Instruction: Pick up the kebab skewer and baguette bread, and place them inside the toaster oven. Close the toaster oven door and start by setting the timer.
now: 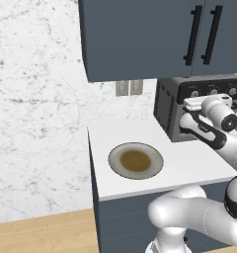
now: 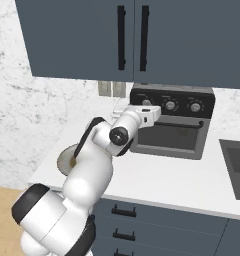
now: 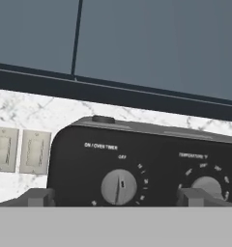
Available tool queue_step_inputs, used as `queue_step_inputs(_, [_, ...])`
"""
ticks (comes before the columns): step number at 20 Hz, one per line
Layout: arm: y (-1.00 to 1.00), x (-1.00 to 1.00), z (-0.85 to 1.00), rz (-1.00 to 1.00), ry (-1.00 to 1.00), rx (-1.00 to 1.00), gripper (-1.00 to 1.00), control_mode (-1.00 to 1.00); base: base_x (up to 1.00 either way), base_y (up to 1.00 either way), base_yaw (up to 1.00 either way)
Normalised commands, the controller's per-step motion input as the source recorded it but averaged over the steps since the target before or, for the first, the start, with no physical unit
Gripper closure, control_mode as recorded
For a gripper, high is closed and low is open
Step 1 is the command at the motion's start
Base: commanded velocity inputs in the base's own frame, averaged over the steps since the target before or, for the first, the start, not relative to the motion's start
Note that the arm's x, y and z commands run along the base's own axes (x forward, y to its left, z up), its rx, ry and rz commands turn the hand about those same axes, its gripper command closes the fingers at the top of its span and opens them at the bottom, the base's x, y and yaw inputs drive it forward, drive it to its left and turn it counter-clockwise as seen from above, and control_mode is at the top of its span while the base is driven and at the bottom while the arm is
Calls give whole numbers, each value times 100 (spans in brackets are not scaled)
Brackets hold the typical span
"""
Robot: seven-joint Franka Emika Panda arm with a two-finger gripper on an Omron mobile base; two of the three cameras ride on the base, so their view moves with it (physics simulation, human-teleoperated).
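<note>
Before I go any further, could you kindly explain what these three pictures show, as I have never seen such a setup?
It is a simulated kitchen with a white robot arm on a driving base. Two pictures come from cameras on the base, behind the arm to its left and right; the third looks along the hand itself. On the white counter lie a grey plate with a brown centre and a black toaster oven, its door up. The gripper is open, holds nothing, and faces the oven's timer knob; both finger tips show at the bottom of the hand view. Light switches sit on the marble wall.
</note>
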Motion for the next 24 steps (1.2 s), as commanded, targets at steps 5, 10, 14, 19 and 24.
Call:
queue_step_inputs(5, [-2,16,-7,0,0,0,-100,-100,0,0,0])
queue_step_inputs(10, [-4,9,-6,0,0,0,-100,-100,0,0,0])
queue_step_inputs(14, [-7,7,-8,0,0,0,-100,-100,0,0,0])
queue_step_inputs(19, [-12,6,-3,0,0,0,-100,-100,0,0,0])
queue_step_inputs(24, [-8,6,0,0,0,0,-100,-100,0,0,0])
